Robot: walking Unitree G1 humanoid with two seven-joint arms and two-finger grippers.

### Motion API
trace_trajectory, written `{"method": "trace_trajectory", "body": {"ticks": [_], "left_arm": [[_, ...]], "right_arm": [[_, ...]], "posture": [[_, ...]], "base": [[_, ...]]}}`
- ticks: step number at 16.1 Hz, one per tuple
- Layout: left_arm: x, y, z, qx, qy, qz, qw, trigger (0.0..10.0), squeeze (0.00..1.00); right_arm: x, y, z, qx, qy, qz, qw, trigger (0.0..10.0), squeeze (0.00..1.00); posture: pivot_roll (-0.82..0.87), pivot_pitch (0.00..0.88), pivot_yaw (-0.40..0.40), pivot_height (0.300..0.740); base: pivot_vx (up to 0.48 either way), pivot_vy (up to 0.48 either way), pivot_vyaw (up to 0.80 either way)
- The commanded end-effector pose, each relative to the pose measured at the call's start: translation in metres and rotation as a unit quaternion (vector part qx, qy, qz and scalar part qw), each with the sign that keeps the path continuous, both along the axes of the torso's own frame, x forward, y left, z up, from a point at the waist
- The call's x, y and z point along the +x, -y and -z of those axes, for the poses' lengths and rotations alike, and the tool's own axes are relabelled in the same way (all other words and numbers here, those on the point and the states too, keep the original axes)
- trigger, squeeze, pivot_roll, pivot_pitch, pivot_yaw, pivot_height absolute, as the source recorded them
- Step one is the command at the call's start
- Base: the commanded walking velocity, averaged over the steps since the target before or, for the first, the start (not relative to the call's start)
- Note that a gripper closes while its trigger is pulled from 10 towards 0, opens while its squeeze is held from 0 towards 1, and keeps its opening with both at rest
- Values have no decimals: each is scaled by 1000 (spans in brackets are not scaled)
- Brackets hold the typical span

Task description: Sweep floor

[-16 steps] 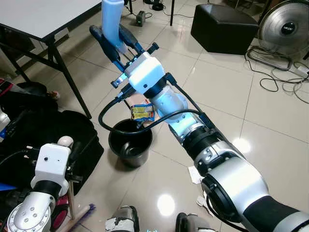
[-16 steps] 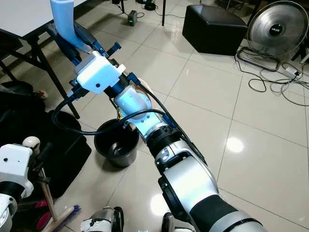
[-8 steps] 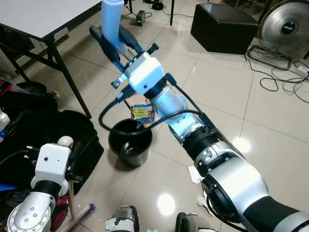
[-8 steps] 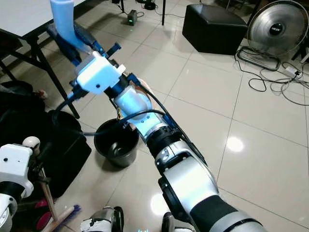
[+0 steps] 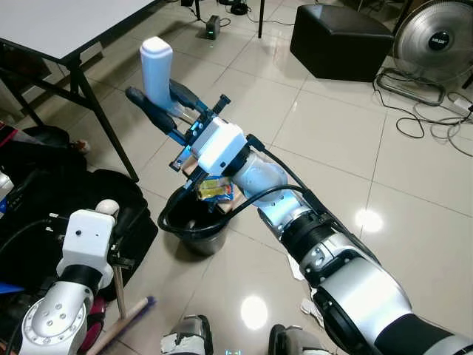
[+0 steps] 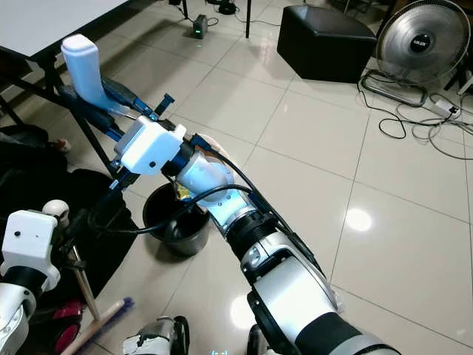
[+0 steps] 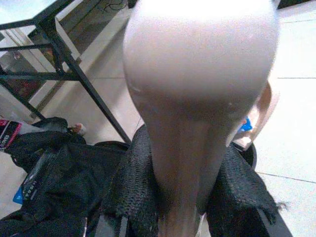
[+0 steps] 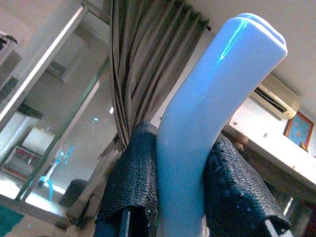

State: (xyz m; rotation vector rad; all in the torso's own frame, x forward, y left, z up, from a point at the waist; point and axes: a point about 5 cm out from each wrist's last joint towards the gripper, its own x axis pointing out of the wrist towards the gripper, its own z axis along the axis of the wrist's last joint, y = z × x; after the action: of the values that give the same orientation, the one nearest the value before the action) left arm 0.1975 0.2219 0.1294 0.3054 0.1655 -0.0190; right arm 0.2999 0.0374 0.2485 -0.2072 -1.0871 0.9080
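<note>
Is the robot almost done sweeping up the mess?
Partly. A yellow wrapper sits over the black bin. The right gripper holds the blue dustpan handle; the left gripper holds the broom handle. White paper scraps remain on the floor.

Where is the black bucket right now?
The black bucket sits on the tiled floor in front of the robot, under its right arm, beside the black bag near the table leg.

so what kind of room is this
Probably a workroom or lab-like space, not a living room: glossy tiled floor, a metal-legged table, a floor fan with loose cables, and a black bin.
</note>
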Motion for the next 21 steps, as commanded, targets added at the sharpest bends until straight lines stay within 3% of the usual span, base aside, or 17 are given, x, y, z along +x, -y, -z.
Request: {"method": "trace_trajectory", "body": {"ticks": [1,4,11,12,13,15,18,19,21], "left_arm": [[1,0,0,6,4,-3,1000,10000,0],[3,0,0,4,5,-2,1000,10000,0],[4,2,0,4,7,1,1000,10000,0],[4,2,0,3,7,1,1000,10000,0],[4,3,0,2,7,1,1000,10000,0],[3,3,0,2,6,2,1000,10000,0],[3,3,0,3,6,0,1000,10000,0],[3,3,0,3,7,0,1000,10000,0],[3,3,0,3,7,1,1000,10000,0]], "right_arm": [[-32,-32,-9,45,14,-76,996,10000,0],[-36,-38,-8,52,-11,-90,995,10000,0],[-50,-45,6,-16,32,-115,993,10000,0],[-49,-46,7,3,-5,-114,993,10000,0],[-49,-47,8,2,-7,-112,994,10000,0],[-52,-47,8,-8,17,-108,994,10000,0],[-50,-46,5,5,8,-97,995,10000,0],[-52,-46,4,-8,38,-98,994,10000,0],[-52,-46,3,0,27,-97,995,10000,0]], "posture": [[173,176,18,740],[172,172,19,740],[168,172,20,740],[168,172,20,740],[169,174,20,740],[169,174,20,740],[172,174,18,740],[172,173,18,740],[170,171,17,740]], "base": [[0,0,0],[0,0,0],[0,0,0],[0,0,0],[0,0,0],[0,0,0],[0,0,0],[0,0,0],[0,0,0]]}}
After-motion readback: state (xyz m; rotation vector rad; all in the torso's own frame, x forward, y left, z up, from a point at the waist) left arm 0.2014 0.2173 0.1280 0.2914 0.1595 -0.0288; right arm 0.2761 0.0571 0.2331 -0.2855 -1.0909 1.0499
